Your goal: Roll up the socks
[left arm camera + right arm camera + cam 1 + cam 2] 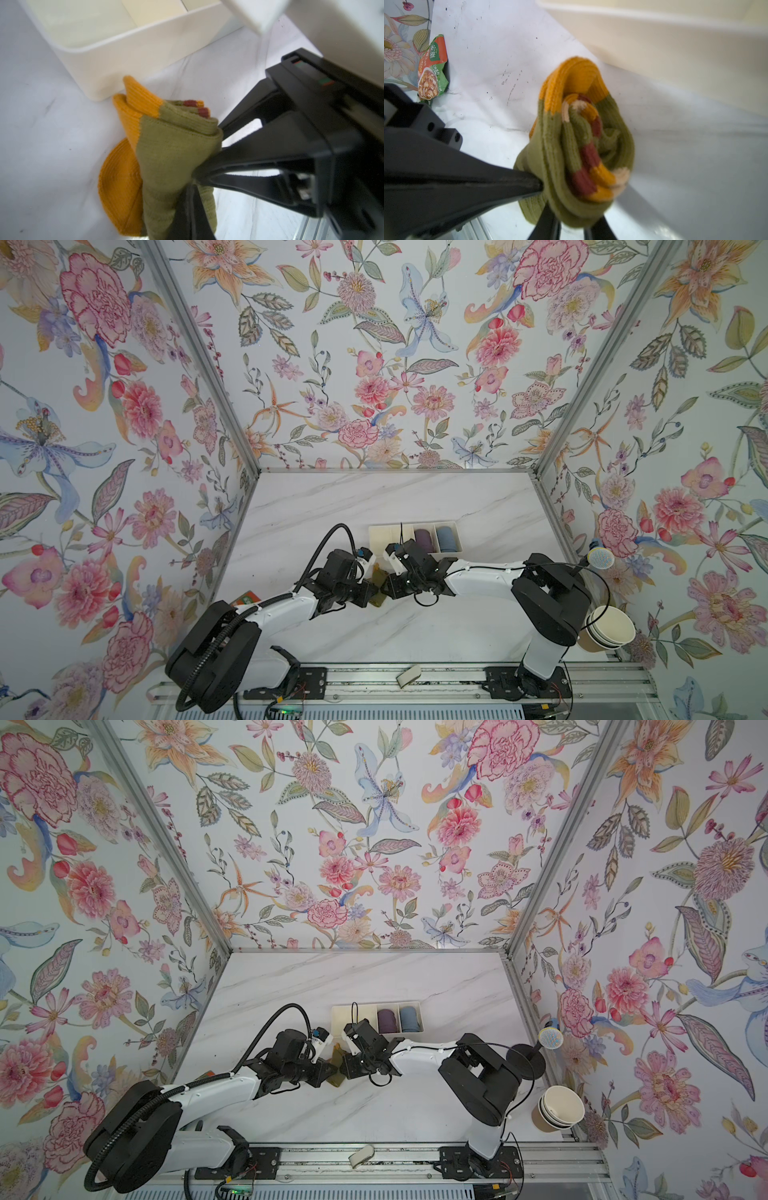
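Overall setting: floral-papered walls (104, 406) enclose a white marble-patterned tabletop (374, 497).
Arms: the left arm (282, 608) and right arm (478, 580) both reach inward and meet near the table's middle, just in front of the tray.
Organiser tray (382, 539): white, with four compartments; the third from the left holds a purple sock roll (423, 540) and the rightmost a blue sock roll (446, 540).
Socks (577, 145): olive-green pair wound into a loose roll, its open end showing a spiral of brown, cream and orange stripes. They sit between the two grippers, just beside the tray's near left corner. A mustard toe (118, 187) lies flat on the table.
Left gripper (538, 185): fingers pressed together, pinching olive fabric at the roll's outer layer.
Right gripper (207, 149): fingers slightly apart, one on each side of the roll's edge, both touching it and letting the fabric go.
Fingers versus socks: the grippers reach in from opposite sides, tips close together, with the roll bulging beyond them toward the tray.
Paper cups (609, 628): stacked at the right wall.
Snack packet (432, 68): green and orange, against the left wall.
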Robot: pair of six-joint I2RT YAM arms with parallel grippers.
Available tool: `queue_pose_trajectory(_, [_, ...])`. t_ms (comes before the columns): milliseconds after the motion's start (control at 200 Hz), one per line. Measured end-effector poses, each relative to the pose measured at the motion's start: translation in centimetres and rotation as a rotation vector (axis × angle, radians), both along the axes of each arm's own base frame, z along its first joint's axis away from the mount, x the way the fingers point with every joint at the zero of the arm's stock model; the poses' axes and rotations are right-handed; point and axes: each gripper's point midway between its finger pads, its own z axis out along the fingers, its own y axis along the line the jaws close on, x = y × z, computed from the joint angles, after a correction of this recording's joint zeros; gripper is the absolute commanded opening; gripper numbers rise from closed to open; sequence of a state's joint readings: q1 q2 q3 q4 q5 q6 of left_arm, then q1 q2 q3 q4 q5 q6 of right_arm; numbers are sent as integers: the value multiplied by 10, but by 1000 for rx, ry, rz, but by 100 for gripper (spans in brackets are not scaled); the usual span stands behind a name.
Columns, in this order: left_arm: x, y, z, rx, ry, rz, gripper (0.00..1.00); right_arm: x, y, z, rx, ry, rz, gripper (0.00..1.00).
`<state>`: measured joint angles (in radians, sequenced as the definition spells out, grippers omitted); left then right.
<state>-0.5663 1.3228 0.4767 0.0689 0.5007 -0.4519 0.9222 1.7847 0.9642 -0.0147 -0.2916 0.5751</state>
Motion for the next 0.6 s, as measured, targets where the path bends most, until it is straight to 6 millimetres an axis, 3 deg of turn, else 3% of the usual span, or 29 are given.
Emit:
queue_pose_trajectory(325, [9, 0, -4, -44, 1, 6, 0, 4, -2, -1, -7, -10, -11, 26])
queue_pose_trajectory(601, [15, -1, -5, -64, -8, 8, 0, 5, -8, -2, -17, -7, -16, 41])
